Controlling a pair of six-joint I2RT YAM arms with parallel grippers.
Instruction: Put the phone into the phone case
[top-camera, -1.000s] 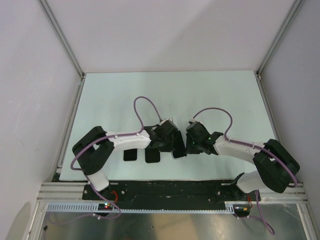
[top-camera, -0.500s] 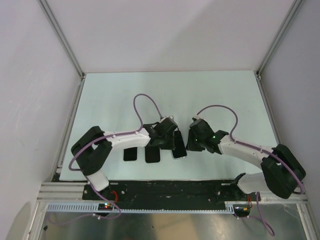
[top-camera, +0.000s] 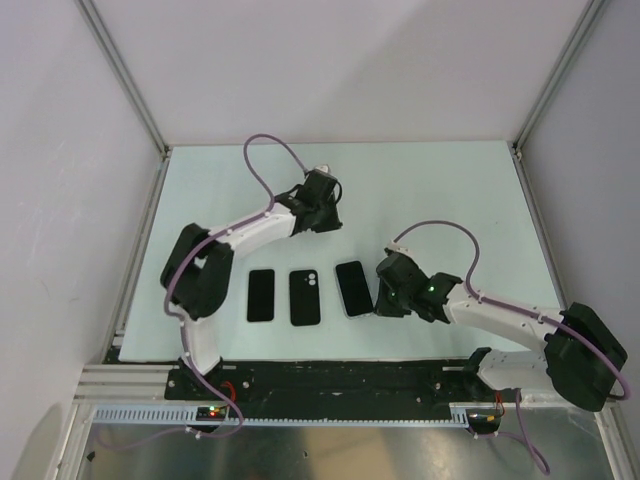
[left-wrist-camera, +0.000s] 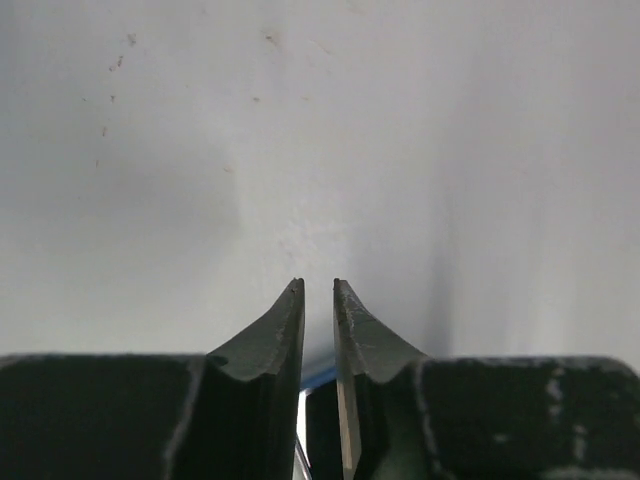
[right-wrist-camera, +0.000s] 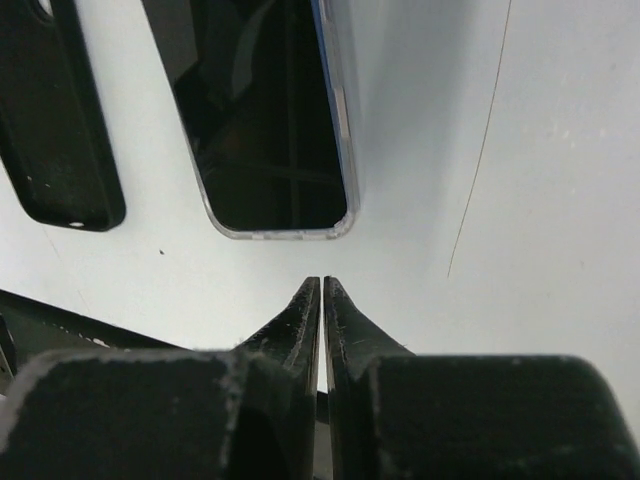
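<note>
The phone (top-camera: 353, 288) lies flat and screen up near the table's front, a clear case rim running round its dark glass (right-wrist-camera: 262, 110). My right gripper (top-camera: 383, 291) sits just to its right, low over the table. Its fingers are shut with nothing between them, and the tips (right-wrist-camera: 322, 281) stop a short way off the phone's near end. My left gripper (top-camera: 325, 212) is farther back over bare table, well apart from the phone. In the left wrist view its jaws (left-wrist-camera: 318, 286) stand narrowly open and empty.
Two black phone-sized pieces lie left of the phone: a middle one (top-camera: 305, 297) with a camera cut-out, whose edge shows in the right wrist view (right-wrist-camera: 55, 130), and a plain one (top-camera: 261, 295). Metal rails (top-camera: 145, 250) border the table.
Both grippers have come off the phone. The left arm swung back to the far middle of the table and parted its jaws slightly. The right gripper rose a little and shut.
</note>
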